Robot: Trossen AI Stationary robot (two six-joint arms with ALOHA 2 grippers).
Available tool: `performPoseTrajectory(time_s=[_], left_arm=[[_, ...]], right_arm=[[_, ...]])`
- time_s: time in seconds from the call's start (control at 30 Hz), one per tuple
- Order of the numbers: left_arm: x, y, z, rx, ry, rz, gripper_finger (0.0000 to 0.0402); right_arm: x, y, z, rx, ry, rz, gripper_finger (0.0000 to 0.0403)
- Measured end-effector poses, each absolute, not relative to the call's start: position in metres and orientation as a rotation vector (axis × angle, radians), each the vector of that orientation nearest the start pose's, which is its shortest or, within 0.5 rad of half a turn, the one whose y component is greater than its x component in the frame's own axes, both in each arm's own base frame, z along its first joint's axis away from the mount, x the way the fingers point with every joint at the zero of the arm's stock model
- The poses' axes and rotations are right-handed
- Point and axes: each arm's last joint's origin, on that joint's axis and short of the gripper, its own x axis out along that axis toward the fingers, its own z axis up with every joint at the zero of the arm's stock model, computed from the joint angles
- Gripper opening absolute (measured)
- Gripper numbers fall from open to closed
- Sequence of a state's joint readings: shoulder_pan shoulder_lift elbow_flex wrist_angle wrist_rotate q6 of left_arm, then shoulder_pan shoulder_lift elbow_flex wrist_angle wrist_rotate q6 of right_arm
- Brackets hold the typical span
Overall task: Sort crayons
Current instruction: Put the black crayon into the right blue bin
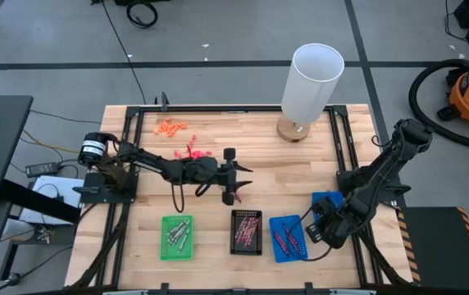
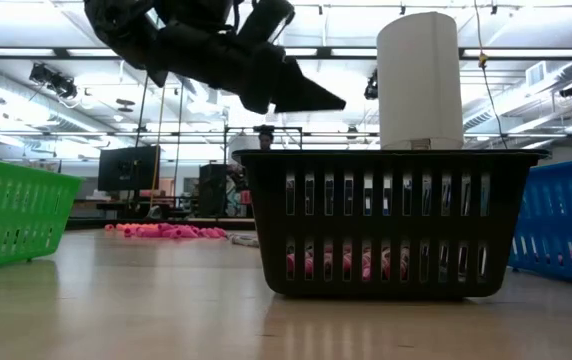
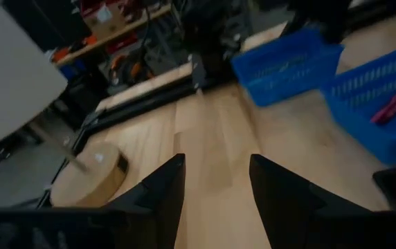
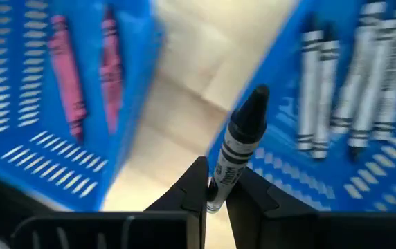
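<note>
Fingers of the right gripper (image 4: 215, 190) are pinching the lower end of a black crayon (image 4: 238, 142) with a pale label, which is standing up out of the grip. In the right wrist view that crayon is hanging over the wall between two blue trays: one (image 4: 364, 187) is holding pale grey crayons (image 4: 354, 90) with dark tips, lying side by side; the other blue tray (image 4: 18, 138) is holding pinkish-red crayons (image 4: 63, 62). From above, the right gripper (image 1: 316, 229) is sitting at the near right of the table (image 1: 259, 176), between the blue tray of red sticks (image 1: 287, 238) and the second blue tray (image 1: 326, 201) farther back.

The left gripper (image 1: 236, 176) is hanging above bare wood near the table's middle, its two dark fingers (image 3: 160, 194) standing well apart with nothing between them. Just nearer than it, a black tray (image 1: 246, 233) is holding dark maroon and pinkish crayons (image 1: 245, 229); in the low view, pink sticks are showing through the slots of this black tray (image 2: 376, 225). To its left, a green tray (image 1: 177, 238) is holding silvery-grey crayons (image 1: 178, 235).

Loose orange crayons (image 1: 171, 126) are lying at the far left of the table, and a few red ones (image 1: 193, 152) nearer the left arm. A white cylinder (image 1: 311, 80) on a round wooden base is standing at the far edge.
</note>
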State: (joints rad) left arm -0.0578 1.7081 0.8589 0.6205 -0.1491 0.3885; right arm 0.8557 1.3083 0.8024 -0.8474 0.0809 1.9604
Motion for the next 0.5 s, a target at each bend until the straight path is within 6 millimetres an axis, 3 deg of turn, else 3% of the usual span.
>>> performPoseTrajectory(time_s=[0.33, 0.5], left_arm=[[0.358, -0.017, 0.205, 0.455, 0.176, 0.038, 0.0172], [0.358, -0.017, 0.205, 0.467, 0.181, 0.036, 0.0172]], right_arm=[[0.128, 0.144, 0.199, 0.892, 1.347, -0.876, 0.0049], [0.13, 0.14, 0.199, 0.866, 1.357, -0.88, 0.0072]])
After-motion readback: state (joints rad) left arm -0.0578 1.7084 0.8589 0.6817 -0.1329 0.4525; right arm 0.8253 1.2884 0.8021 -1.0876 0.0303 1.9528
